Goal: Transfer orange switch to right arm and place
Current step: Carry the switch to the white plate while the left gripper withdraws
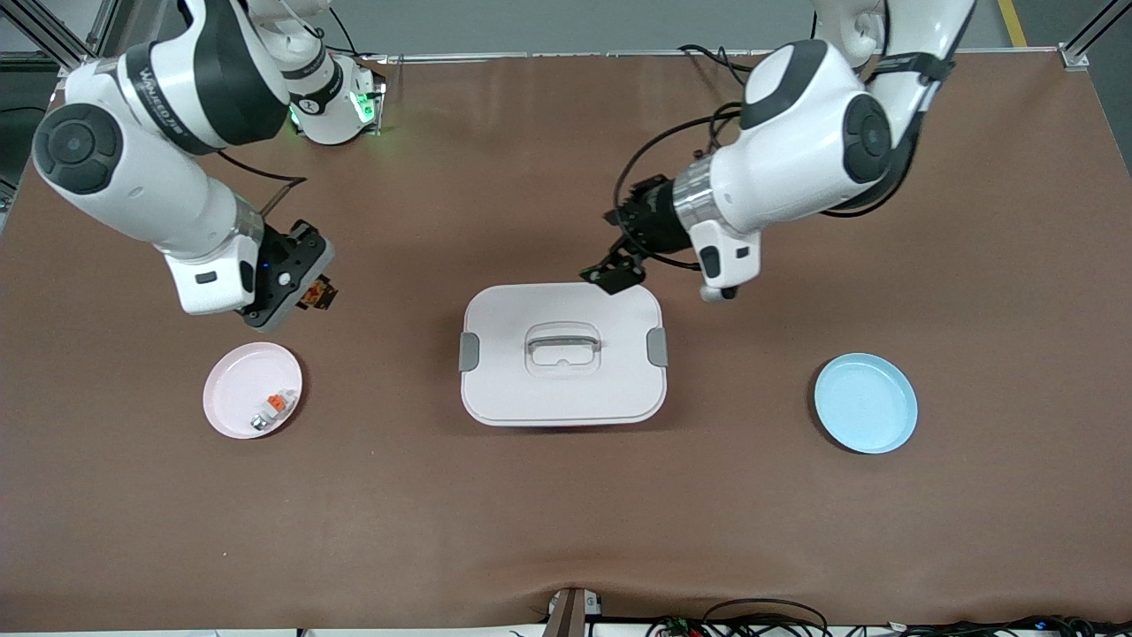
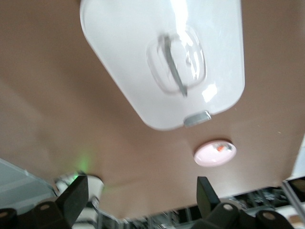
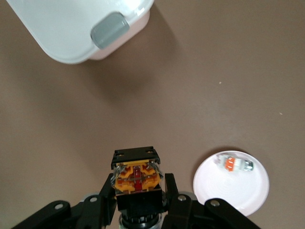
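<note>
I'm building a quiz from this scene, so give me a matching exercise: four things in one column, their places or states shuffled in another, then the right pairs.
1. orange switch
2. left gripper
3. pink plate
4. blue plate

A. bare, toward the left arm's end
B. open, over the white box's edge
C. holds a small clear-and-orange piece
D. gripped by the right gripper

Pairs: 1-D, 2-B, 3-C, 4-A

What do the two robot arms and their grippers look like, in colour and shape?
Both arms are glossy white with rounded black joint caps. The right arm carries grey lettering on a black band. The left gripper and right gripper are black, with thin black cables looping near each wrist.
</note>
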`<act>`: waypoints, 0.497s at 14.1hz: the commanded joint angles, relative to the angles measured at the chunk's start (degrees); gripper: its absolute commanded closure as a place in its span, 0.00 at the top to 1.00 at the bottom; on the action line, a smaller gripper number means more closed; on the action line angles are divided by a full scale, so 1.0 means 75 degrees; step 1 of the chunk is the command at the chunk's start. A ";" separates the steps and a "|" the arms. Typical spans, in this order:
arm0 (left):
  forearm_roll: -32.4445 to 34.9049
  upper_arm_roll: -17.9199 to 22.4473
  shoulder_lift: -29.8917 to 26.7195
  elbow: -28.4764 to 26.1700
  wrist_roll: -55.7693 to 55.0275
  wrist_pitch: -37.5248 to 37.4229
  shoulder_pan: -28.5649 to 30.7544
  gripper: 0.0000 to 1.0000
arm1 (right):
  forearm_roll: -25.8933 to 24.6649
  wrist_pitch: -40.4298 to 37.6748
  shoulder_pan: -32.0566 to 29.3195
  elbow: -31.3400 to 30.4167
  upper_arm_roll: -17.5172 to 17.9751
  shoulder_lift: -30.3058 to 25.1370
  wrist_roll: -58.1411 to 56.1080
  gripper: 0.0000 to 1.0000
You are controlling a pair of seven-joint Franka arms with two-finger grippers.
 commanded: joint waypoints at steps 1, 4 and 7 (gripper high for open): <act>0.0919 -0.0026 -0.0712 -0.0519 0.1664 -0.0677 0.0641 1.00 | -0.0364 0.0296 -0.0513 -0.0331 0.0109 -0.0065 -0.1072 0.00; 0.2044 -0.0026 -0.1029 -0.0554 0.3773 -0.1884 0.1356 1.00 | -0.0364 0.1093 -0.1029 -0.0987 0.0109 -0.0089 -0.2151 0.00; 0.3392 -0.0026 -0.1240 -0.0753 0.5520 -0.1946 0.1930 1.00 | -0.0364 0.1796 -0.1370 -0.1538 0.0109 -0.0089 -0.2621 0.00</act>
